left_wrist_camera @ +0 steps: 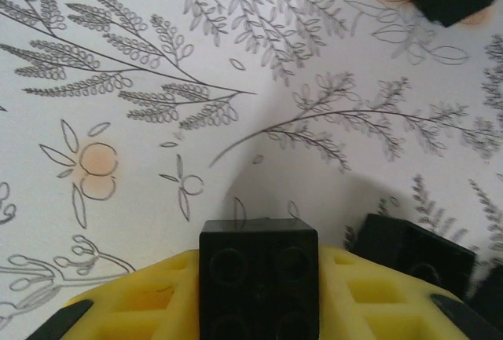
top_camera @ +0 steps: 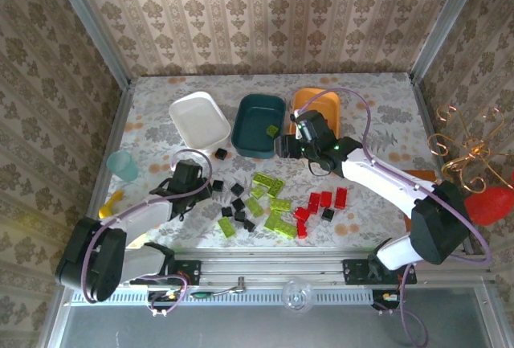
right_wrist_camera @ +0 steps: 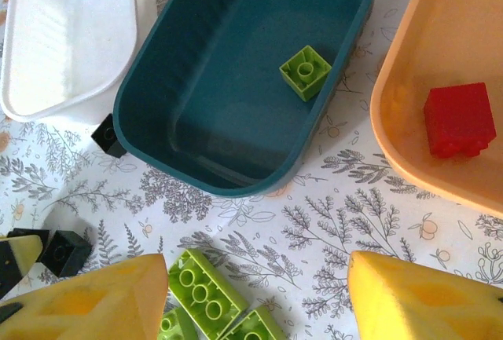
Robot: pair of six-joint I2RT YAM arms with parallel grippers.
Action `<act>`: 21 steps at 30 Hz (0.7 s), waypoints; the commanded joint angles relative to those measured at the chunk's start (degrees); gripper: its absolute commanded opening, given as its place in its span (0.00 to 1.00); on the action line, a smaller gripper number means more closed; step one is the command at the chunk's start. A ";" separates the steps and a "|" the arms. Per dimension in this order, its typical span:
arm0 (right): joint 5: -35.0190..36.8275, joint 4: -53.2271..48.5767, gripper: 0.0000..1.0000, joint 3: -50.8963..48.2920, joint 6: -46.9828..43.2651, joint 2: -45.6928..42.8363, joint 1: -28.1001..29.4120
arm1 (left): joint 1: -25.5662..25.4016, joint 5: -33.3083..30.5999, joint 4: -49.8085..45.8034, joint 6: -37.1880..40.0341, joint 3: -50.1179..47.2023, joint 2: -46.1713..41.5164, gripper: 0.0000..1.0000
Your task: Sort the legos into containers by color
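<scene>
The legos (top_camera: 279, 204) lie mostly loose on the flowered table (top_camera: 377, 123), in a scattered group just beyond the arm bases: black pieces (top_camera: 238, 190) on the left, lime-green plates (top_camera: 265, 179) in the middle and red bricks (top_camera: 325, 199) on the right. At the left edge of this group the left gripper (top_camera: 191, 183) is low over the table, and its yellow fingers (left_wrist_camera: 141, 301) are closed tight on a square black brick (left_wrist_camera: 259, 281). Whether this brick is lifted or touches the table, the very close wrist view does not let one say for sure. Another black piece (left_wrist_camera: 413, 250) lies just beside it. Further back, the right gripper (top_camera: 283, 147) hangs near the front edge of the dark teal tray (top_camera: 259, 127), its fingers well apart with nothing between them. At the far side three trays stand in a row: the white tray (top_camera: 199, 119) on the left, the dark teal tray holding one green brick (right_wrist_camera: 305, 71), and the orange tray (top_camera: 317, 107) holding one red brick (right_wrist_camera: 459, 118).
</scene>
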 commanded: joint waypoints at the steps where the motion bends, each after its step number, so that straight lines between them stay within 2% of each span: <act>1: 0.92 0.79 0.63 -1.58 1.27 -2.87 -0.26 | -0.41 1.43 -4.37 0.78 4.45 -5.73 0.33; 5: 0.51 1.67 0.63 -3.59 2.22 -3.20 -0.21 | 0.42 0.22 -7.40 3.33 13.22 -6.43 0.33; 14: 1.33 -0.11 0.64 -7.26 3.35 -7.65 -0.14 | 6.50 1.14 -7.04 9.00 35.97 18.90 0.37; 19: 1.16 -2.14 0.64 -8.45 3.75 -10.73 -0.16 | 8.66 2.86 -8.69 9.41 45.47 29.32 0.39; 21: 1.21 -2.77 0.64 -9.20 4.01 -11.83 -0.03 | 8.77 3.07 -9.53 9.70 48.26 32.13 0.44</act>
